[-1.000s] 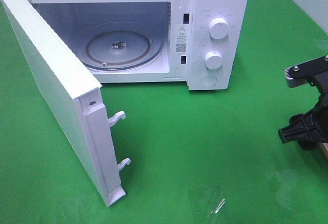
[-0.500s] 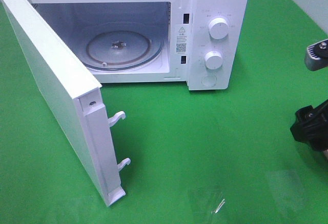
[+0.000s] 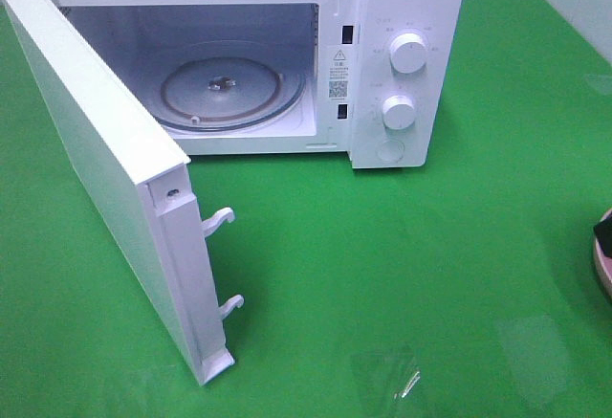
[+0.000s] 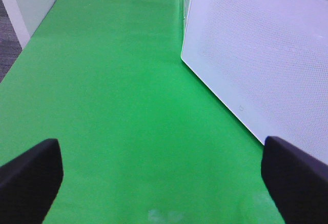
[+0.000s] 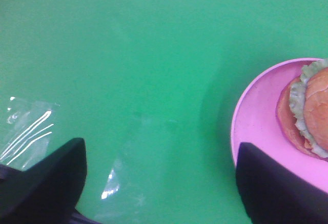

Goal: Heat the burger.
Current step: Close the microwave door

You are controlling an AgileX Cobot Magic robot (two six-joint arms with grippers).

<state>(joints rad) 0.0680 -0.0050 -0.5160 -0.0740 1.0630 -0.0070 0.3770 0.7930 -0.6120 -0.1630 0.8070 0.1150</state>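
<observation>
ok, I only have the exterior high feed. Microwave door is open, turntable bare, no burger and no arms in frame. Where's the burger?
Observer: The burger shows in the right wrist view, on a pink plate on the green cloth, partly cut off at the frame edge.
Operator: Right gripper on it?
Observer: No. The right gripper is open, empty, with one fingertip over the plate's rim, apart from the burger.
Operator: And the left?
Observer: The left gripper is open, holding nothing, above bare cloth beside the microwave door.
</observation>
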